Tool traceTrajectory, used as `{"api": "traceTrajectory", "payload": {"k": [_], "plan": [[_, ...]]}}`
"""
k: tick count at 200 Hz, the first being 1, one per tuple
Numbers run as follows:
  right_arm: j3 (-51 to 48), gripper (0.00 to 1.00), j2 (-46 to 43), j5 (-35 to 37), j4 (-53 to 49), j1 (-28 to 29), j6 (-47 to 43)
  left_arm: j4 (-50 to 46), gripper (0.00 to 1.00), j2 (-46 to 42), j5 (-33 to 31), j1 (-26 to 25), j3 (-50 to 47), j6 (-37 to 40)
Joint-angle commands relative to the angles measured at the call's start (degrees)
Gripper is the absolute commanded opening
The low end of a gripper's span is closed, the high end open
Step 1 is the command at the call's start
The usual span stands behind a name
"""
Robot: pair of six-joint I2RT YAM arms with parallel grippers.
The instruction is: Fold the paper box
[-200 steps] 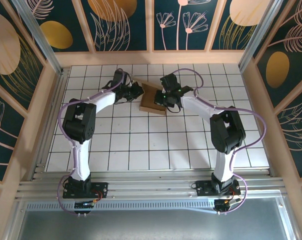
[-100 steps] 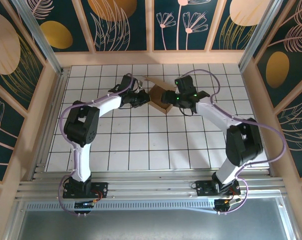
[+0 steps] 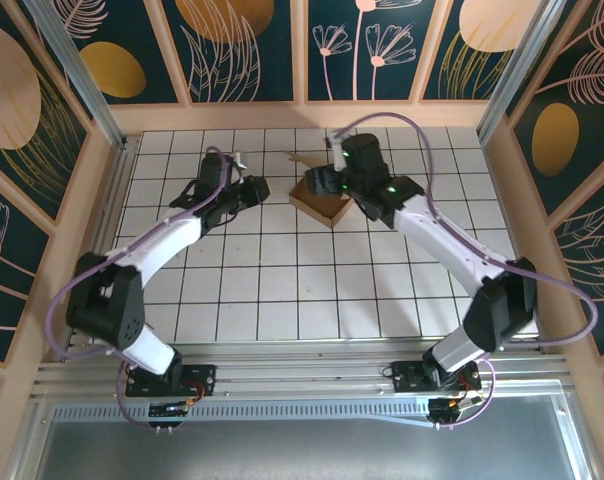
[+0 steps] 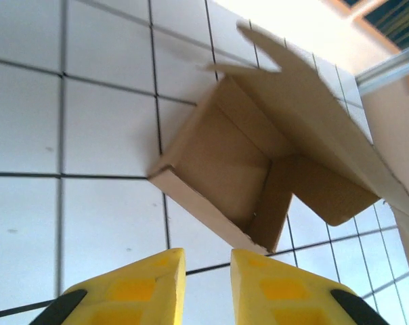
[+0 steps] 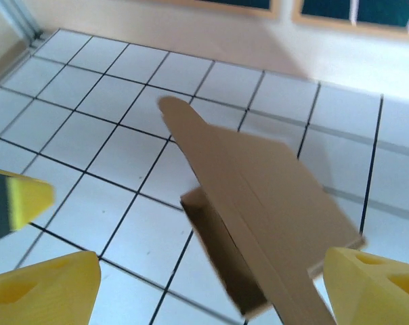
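The left pincer [image 4: 208, 261], barely parted and empty, sits at 9 o'clock of the paper box [image 4: 225, 162], while the right pincer [image 5: 208, 267] gapes wide just above it, gripping nothing.

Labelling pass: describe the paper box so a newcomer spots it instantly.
On the white gridded table, look toward the far middle rows of tiles. The paper box is a shallow brown cardboard tray with its lid flap raised, plain against white tiles.

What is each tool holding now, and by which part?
Nothing is held. The left tool and the right tool both stand open; the paper box lies free.
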Motion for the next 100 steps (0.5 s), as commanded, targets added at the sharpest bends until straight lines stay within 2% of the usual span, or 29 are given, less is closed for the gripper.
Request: {"api": "traceTrajectory", "payload": {"k": [1, 14, 32, 53, 78, 100], "plan": [[9.9, 0.86, 8.9, 5.1, -9.5, 1.1, -14.8, 3.3, 0.28, -5.6, -6.4, 0.7, -2.7, 4.1], [15.2, 0.85, 14.0, 4.7, -14.3, 1.1, -16.7, 3.3, 0.29, -7.6, -6.0, 0.9, -3.9, 5.0], [20.1, 0.82, 18.9, 6.9, -17.9, 1.1, -19.7, 4.2, 0.39, -9.6, -3.5, 1.1, -5.6, 5.8], [23.1, 0.74, 22.3, 10.0, -19.1, 1.0, -23.3, 3.4, 0.48, -10.2, -4.9, 1.2, -6.4, 6.0], [24.9, 0.5, 24.4, 11.8, -19.8, 0.7, -26.9, 2.8, 0.51, -10.0, -6.7, 1.7, -7.9, 6.4], [25.7, 0.38, 25.0, 12.8, -20.8, 0.3, -29.8, 2.1, 0.54, -9.5, -7.0, 2.5, -8.2, 6.7]]}}
